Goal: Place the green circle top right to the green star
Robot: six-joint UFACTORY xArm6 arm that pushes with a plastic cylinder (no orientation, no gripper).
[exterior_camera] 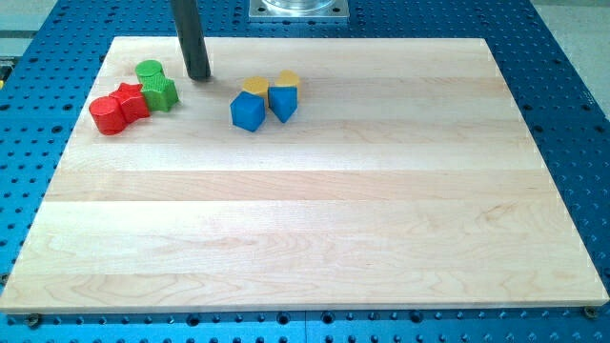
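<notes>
The green circle (148,70) lies near the board's top left, touching the upper left side of the green star (161,92). My tip (198,76) stands on the board just to the right of the green circle and up-right of the green star, a small gap away from both. The dark rod rises from it out of the view's top.
A red star (132,100) touches the green star's left side, and a red circle touches the red star's left side. To the right, a blue cube (248,110), a blue block (283,102) and two yellow blocks (254,86) (288,79) form a cluster. The wooden board (315,219) lies on a blue perforated table.
</notes>
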